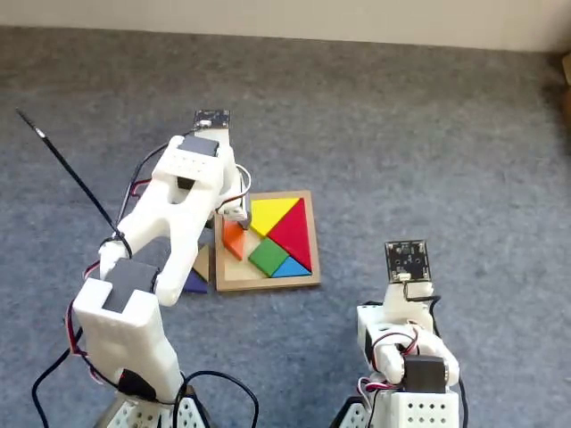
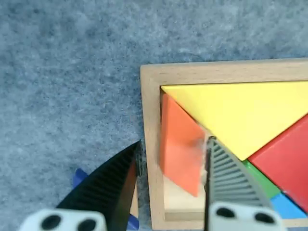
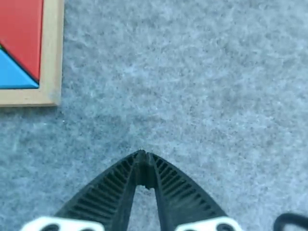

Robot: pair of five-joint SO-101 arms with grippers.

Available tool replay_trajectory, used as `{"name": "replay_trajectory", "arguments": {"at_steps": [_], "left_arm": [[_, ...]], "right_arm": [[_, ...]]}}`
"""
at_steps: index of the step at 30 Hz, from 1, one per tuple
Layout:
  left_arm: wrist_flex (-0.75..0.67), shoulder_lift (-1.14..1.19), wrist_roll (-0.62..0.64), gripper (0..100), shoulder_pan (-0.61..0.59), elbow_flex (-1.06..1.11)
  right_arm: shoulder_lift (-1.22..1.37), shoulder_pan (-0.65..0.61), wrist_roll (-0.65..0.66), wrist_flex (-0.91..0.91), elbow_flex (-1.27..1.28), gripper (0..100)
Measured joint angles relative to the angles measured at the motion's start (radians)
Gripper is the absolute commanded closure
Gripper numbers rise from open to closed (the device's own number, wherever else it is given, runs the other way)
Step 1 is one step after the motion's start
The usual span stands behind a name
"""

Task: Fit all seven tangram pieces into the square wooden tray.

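The square wooden tray [image 1: 268, 284] lies mid-carpet and holds a yellow triangle [image 1: 271, 214], a red triangle [image 1: 294, 234], a green square [image 1: 268, 256], a small blue triangle [image 1: 292, 267] and an orange parallelogram [image 1: 234, 240]. My left gripper [image 2: 171, 166] is open just above the tray's left side. Its black finger [image 2: 113, 180] is outside the tray wall [image 2: 150, 144], and its grey finger [image 2: 228, 178] is against the orange parallelogram [image 2: 179, 144]. A dark blue piece [image 1: 194, 283] and a tan piece [image 1: 203, 262] lie on the carpet left of the tray, partly under the arm. My right gripper [image 3: 144, 166] is shut over bare carpet.
Grey carpet covers the whole work area. The right arm [image 1: 406, 352] sits at the front right, clear of the tray's corner [image 3: 52, 53]. A thin black rod [image 1: 67, 165] slants at the far left.
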Motion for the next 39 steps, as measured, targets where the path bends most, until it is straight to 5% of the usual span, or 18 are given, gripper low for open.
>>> {"name": "replay_trajectory", "arguments": {"at_steps": [22,39], "left_arm": [[0.0,0.006,-0.083,77,-0.075,0.038],[0.081,0.071,-0.083,77,-0.166,-0.133]], "right_arm": [[0.0,0.0,0.0,0.0,0.0,99.1],[0.0,0.0,0.0,0.0,0.0,99.1]]}}
